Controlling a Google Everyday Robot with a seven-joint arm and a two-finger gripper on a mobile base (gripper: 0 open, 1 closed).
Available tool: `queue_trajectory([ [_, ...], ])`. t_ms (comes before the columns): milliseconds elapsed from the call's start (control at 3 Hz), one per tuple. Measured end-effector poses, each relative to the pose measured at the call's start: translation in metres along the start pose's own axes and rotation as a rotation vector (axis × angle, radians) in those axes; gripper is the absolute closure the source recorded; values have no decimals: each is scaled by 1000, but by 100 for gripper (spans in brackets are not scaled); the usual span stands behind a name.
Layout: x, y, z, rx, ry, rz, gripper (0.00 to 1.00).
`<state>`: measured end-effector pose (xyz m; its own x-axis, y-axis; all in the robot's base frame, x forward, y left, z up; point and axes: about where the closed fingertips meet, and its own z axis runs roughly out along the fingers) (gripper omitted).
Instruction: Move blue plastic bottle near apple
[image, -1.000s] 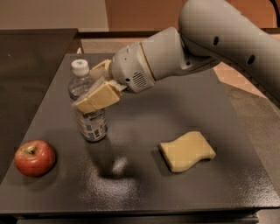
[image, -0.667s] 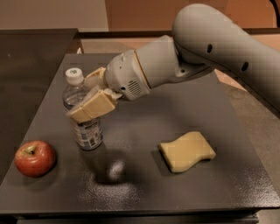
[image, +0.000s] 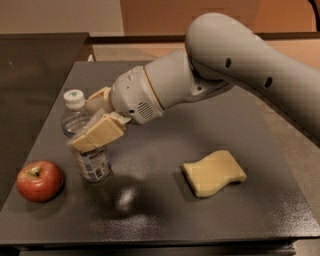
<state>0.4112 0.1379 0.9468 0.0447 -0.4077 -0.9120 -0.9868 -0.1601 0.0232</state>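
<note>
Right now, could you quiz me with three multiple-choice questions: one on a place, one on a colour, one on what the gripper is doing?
1. Where is the apple?
A. on a shelf
B. on the table, near the blue plastic bottle
C. on the floor
2. What colour is the bottle's cap?
A. white
B. red
C. black
3. What is the gripper doing?
A. open, holding nothing
B. shut on the apple
C. shut on the blue plastic bottle
Answers: 1 B, it sits by the table's front corner; 2 A, the cap shows white; 3 C, its fingers clamp the bottle's middle.
</note>
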Motion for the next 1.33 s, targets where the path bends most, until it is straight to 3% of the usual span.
queue_trajectory([
  [333, 3, 5, 7, -11, 9, -3, 82],
  [1333, -1, 11, 13, -18, 0, -23, 13],
])
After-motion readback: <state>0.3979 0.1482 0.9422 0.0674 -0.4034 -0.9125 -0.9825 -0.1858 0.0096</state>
